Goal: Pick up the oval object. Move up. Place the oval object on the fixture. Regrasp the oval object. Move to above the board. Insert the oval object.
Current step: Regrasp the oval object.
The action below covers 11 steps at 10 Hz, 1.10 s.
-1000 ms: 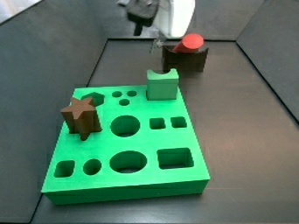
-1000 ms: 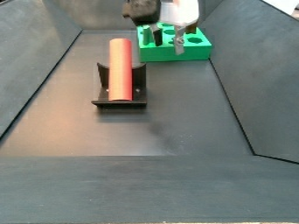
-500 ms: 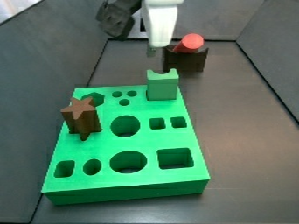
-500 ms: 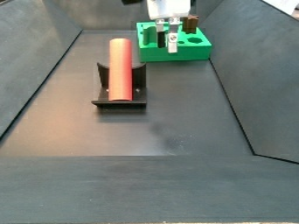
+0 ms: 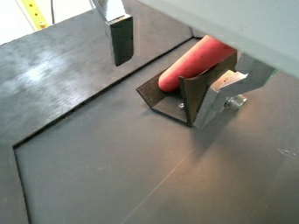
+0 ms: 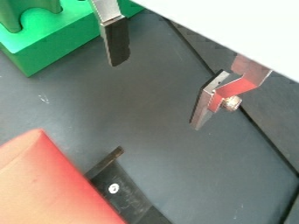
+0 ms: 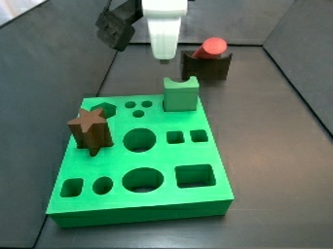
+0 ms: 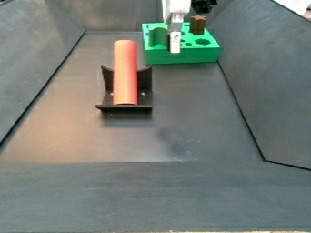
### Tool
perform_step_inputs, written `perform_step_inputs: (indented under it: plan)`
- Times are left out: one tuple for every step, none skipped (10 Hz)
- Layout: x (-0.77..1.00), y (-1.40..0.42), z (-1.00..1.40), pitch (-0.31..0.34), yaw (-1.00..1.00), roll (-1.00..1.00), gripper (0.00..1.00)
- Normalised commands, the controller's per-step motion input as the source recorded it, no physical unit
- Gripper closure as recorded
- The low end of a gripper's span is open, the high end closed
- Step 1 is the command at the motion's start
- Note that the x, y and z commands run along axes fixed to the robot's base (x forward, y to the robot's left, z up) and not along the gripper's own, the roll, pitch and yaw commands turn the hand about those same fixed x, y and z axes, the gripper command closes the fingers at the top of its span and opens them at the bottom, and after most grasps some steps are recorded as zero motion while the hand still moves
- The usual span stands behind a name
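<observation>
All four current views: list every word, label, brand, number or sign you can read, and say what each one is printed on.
None: no readable text, number, brand or sign shows in any view.
The oval object, the fixture and the board are plain.
The open gripper, beside the fixture with nothing between its fingers, shows no marking.
A yellow strip at a wrist view's edge is too blurred to read.
</observation>
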Motion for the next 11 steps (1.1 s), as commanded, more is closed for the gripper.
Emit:
perform_step_inputs:
  plan:
    - [1.00, 0.00, -0.01, 0.175, -0.14, 0.08, 0.00]
    - [1.00, 0.00, -0.02, 0.199, -0.08, 0.08, 0.00]
    - [1.00, 0.00, -0.02, 0.203, -0.04, 0.07, 0.00]
    - [1.00, -0.01, -0.01, 0.205, 0.00, 0.05, 0.00]
    - [1.00, -0.01, -0.01, 0.204, 0.02, 0.03, 0.00]
    - [1.00, -0.01, -0.01, 0.205, 0.03, 0.02, 0.00]
    - [1.00, -0.02, 0.00, 0.204, 0.04, 0.01, 0.00]
    - [1.00, -0.02, -0.01, 0.205, 0.05, 0.00, 0.00]
    - [0.98, -0.02, 0.00, 0.210, 0.05, -0.01, 0.00]
    - [0.90, -0.02, 0.00, 0.209, 0.05, -0.02, 0.00]
    - [0.79, -0.02, 0.00, 0.212, 0.05, -0.03, 0.00]
